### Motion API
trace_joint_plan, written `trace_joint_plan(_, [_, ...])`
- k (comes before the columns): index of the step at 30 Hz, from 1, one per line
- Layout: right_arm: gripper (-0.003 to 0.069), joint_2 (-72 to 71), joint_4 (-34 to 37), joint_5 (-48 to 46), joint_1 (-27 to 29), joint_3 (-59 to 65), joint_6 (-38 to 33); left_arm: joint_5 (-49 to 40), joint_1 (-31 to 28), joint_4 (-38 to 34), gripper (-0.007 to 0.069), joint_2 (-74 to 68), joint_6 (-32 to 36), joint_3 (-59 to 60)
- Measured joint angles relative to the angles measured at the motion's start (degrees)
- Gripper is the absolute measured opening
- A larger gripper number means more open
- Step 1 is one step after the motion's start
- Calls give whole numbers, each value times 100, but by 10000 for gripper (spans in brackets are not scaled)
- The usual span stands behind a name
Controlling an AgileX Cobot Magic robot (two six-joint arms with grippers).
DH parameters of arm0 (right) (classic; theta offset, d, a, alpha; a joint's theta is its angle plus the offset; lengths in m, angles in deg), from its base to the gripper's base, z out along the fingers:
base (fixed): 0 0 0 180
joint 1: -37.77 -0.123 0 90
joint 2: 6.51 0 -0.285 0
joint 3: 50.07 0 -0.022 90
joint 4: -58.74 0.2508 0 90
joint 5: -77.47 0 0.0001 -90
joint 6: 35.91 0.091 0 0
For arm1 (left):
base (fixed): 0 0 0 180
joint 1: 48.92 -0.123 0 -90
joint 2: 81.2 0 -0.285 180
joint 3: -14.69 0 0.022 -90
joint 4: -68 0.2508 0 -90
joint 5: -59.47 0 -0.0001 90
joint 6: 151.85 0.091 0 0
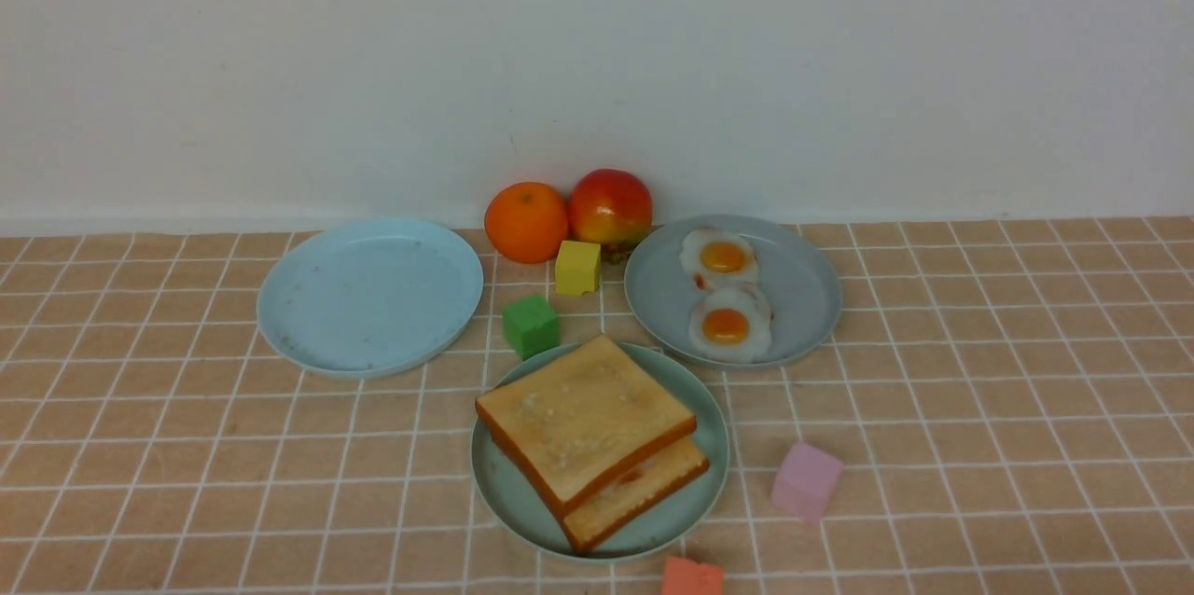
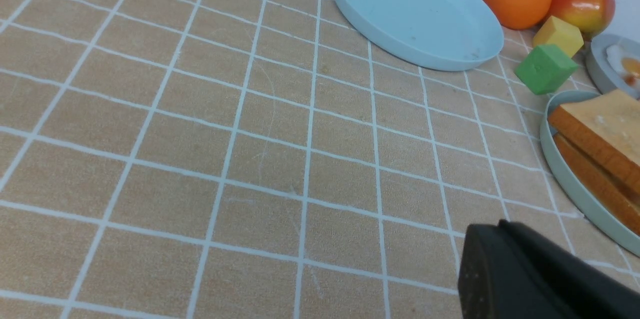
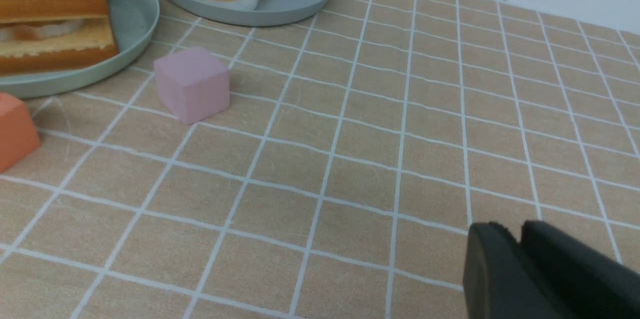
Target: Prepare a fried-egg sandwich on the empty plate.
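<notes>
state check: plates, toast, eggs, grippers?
mint-green plate: holds the sandwich
top toast slice: stacked askew on bottom toast slice
fried egg: sandwiched between the slices
sky-blue plate: empty
grey-blue plate: holds two fried eggs
left gripper: fingers shut, empty
right gripper: fingers nearly together, empty

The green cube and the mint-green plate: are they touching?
Apart. The left wrist view shows tablecloth between the green cube and the mint-green plate.
</notes>
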Motion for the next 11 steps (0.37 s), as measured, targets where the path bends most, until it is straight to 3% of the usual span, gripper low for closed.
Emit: trace_joint_plan(11, [116, 0, 0, 0, 0, 0, 0, 0, 0, 0, 17, 0, 0, 0])
